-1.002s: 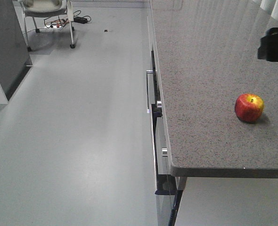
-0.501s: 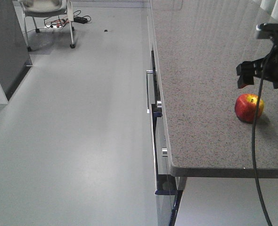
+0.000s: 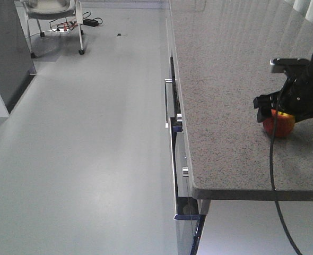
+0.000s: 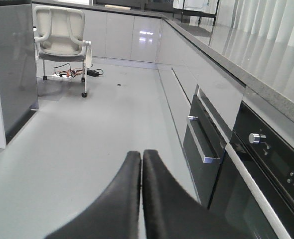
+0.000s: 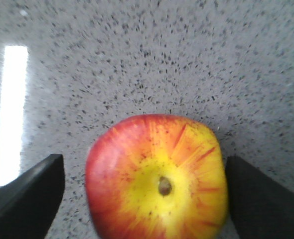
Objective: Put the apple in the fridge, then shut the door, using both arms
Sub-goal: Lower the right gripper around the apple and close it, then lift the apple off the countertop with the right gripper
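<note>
Apple [image 5: 157, 179] sits stem-up on the countertop [image 3: 225, 79] near its end edge, right gripper [image 5: 146, 199] spread wide either side, so I'd drop lower and squeeze gently at its widest part; left gripper [image 4: 141, 164] is pressed together, empty.

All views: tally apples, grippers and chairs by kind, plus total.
apple: 1
gripper: 2 (left gripper shut, right gripper open either side of the apple)
chair: 1
Total: 4
</note>
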`<state>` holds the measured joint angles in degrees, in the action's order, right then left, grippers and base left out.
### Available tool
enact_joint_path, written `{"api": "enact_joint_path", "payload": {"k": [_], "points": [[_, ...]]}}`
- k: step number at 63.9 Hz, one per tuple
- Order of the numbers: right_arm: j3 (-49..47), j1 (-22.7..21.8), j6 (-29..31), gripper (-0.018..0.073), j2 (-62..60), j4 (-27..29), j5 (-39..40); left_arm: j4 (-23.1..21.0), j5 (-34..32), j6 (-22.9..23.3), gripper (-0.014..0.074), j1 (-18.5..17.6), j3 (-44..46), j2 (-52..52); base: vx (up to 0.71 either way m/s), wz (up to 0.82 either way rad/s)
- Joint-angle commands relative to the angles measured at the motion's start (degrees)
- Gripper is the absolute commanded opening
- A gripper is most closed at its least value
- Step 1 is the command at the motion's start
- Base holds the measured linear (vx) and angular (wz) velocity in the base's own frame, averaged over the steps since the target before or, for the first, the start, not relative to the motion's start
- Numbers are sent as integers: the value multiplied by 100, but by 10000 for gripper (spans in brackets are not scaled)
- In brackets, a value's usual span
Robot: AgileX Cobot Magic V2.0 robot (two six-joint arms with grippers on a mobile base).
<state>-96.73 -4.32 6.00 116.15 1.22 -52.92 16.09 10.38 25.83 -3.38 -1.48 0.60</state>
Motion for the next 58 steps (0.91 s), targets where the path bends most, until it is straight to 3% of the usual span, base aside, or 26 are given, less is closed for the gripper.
{"api": "enact_joint_path", "payload": {"k": [1, 8, 15, 27, 35, 38, 58], "points": [[-173, -31, -30, 603, -207, -122, 206, 20, -420, 12, -6, 5, -120, 34, 0, 0], [-173, -31, -30, 564, -192, -198, 205, 20, -420, 12, -6, 5, -120, 34, 0, 0], [-177, -31, -49, 463, -192, -233, 210, 20, -420, 12, -6, 5, -120, 34, 0, 0], [-188, -31, 1, 193, -258, -170, 161, 20, -420, 12, -6, 5, -120, 34, 0, 0], [-188, -18, 291, 36, -550, 158, 310, 20, -420, 12, -6, 5, -120, 34, 0, 0], [-188, -18, 513, -17, -752, 496, 407, 20, -420, 12, -6, 5, -120, 34, 0, 0], [188, -18, 2396, -7, -2654, 3064, 468, 20, -420, 12, -6, 5, -120, 34, 0, 0]]}}
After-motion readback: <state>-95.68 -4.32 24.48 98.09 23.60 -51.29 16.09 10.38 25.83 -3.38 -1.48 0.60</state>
